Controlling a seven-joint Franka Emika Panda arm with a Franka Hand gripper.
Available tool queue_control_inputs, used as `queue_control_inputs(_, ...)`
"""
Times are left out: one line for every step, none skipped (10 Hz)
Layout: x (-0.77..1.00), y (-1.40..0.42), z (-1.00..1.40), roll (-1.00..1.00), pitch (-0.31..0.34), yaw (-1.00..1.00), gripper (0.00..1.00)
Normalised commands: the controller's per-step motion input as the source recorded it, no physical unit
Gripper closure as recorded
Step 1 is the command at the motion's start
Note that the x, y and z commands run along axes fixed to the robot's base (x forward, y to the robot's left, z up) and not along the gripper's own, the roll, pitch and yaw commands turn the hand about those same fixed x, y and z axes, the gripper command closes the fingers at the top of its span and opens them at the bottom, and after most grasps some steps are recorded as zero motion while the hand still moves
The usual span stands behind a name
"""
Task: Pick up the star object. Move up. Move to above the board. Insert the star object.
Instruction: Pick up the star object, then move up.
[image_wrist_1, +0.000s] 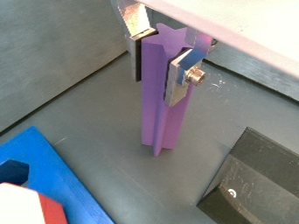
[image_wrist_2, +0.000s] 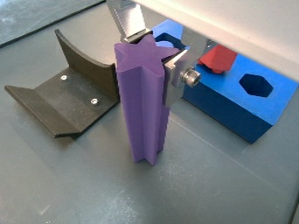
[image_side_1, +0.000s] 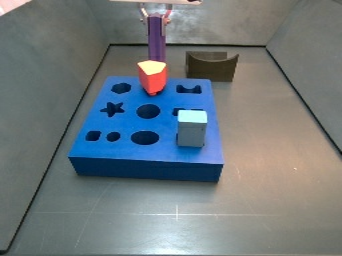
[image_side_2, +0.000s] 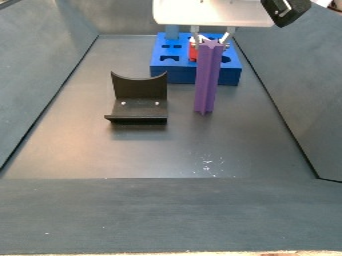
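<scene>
Nearest me in a side view, the fixture (image_side_2: 138, 100) sat on the tabletop (image_side_2: 160, 150). Just beside it the star object (image_side_2: 207, 78) stood upright on the floor, short of the board (image_side_2: 179, 58) behind. The gripper (image_side_2: 209, 40) had its fingers (image_wrist_1: 184, 73) closed on the post's top end. I judged the grip high and narrow: on lifting, the long post could swing or slip, then miss the star hole (image_side_1: 115, 109) or clip the red-orange block (image_side_1: 151, 76).

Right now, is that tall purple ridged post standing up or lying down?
Upright. The tall purple star-section post stands on end on the grey floor, with the gripper shut on its upper part, beside the blue board.
</scene>
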Motion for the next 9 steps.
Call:
queue_control_inputs(0.00, 0.00, 0.00, 0.00, 0.000, 0.00, 1.00)
queue_control_inputs(0.00, 0.00, 0.00, 0.00, 0.000, 0.00, 1.00)
queue_control_inputs(0.00, 0.00, 0.00, 0.00, 0.000, 0.00, 1.00)
queue_control_inputs(0.00, 0.00, 0.00, 0.00, 0.000, 0.00, 1.00)
queue_control_inputs(0.00, 0.00, 0.00, 0.00, 0.000, 0.00, 1.00)
queue_control_inputs(0.00, 0.00, 0.83, 0.00, 0.000, 0.00, 1.00)
queue_control_inputs(0.00, -0.05, 0.79, -0.02, 0.018, 0.02, 1.00)
queue_control_inputs(0.00, -0.04, 0.65, -0.01, 0.057, 0.02, 1.00)
queue_control_inputs(0.01, -0.02, 0.52, -0.01, 0.063, 0.02, 1.00)
